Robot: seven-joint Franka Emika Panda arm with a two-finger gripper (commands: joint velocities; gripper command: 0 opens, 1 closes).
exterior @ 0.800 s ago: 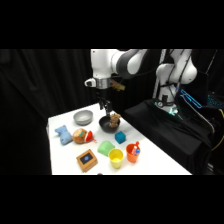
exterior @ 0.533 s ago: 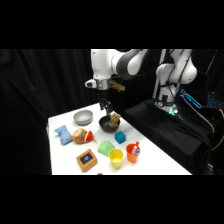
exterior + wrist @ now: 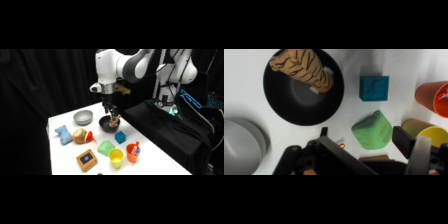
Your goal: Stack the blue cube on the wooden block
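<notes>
Pincer [image 3: 114,120] hangs over the black bowl [image 3: 304,95]; it is fully open. Blue cube [image 3: 374,88] sits beside, close to the green block [image 3: 372,131], which your descent may bump.

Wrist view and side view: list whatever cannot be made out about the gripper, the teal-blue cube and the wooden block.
- Gripper: wrist view cuts its fingers at the bottom edge; the side view shows them only small.
- Flat orange-brown wooden block with the dark blue centre: in the wrist view only a dark sliver under the black linkage, so its face is hidden.
- Small teal-blue cube: its underside and far faces are unseen in both views.
</notes>
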